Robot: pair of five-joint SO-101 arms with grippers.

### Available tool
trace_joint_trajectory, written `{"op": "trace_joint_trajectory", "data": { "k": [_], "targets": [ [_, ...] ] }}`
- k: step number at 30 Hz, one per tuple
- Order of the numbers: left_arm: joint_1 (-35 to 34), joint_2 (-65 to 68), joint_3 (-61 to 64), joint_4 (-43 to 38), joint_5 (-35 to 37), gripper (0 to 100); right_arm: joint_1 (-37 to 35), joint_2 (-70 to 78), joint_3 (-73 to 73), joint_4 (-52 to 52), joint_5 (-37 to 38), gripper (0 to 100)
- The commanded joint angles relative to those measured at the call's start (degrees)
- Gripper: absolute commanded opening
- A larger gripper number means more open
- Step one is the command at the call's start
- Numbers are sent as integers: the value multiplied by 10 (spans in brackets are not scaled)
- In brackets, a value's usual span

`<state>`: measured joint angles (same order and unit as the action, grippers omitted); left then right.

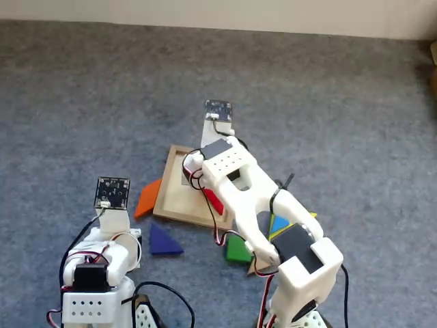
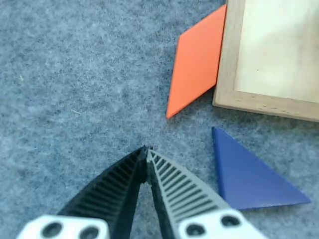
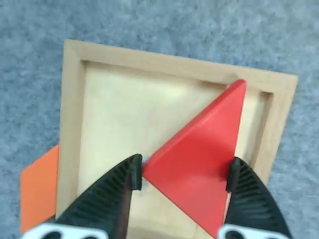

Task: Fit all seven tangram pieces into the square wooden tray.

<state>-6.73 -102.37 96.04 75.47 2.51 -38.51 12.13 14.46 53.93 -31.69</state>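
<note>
Right gripper [image 3: 183, 172] above wooden tray [image 3: 72, 124], fingers [image 3: 117, 194] spread wide, apparently clamping red triangle [image 3: 199, 149] across its width. Apex tucked into tray corner, likely to seat edges against rim. Left gripper [image 2: 147, 154] outside tray, fingers [image 2: 174, 184] pressed together, empty, near orange parallelogram [image 2: 197, 62] touching tray rim and blue triangle [image 2: 244, 174] just beside tray.

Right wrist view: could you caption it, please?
The right pincer holds the red triangle over the wooden tray.

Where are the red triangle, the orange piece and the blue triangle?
Red triangular piece [image 3: 201, 162], right wrist view, its middle.
Orange parallelogram piece [image 2: 197, 62], left wrist view, its middle.
Dark blue triangular piece [image 2: 246, 178], left wrist view, its middle.
</note>
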Motion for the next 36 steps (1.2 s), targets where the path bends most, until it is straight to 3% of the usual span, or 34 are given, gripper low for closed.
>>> {"op": "trace_joint_trajectory", "data": {
  "k": [1, 10, 25, 30, 36],
  "targets": [
    [-7, -24, 11, 2, 4, 7, 14, -10, 3, -10, -4, 190],
    [-7, -24, 11, 2, 4, 7, 22, -10, 0, 59, -7, 192],
    [-7, -24, 11, 2, 4, 7, 20, -7, 0, 59, -7, 194],
    [-7, -24, 11, 2, 4, 7, 22, -7, 0, 63, -4, 293],
    [-7, -24, 11, 2, 4, 7, 28, -11, 0, 63, -3, 297]
  ]
}}
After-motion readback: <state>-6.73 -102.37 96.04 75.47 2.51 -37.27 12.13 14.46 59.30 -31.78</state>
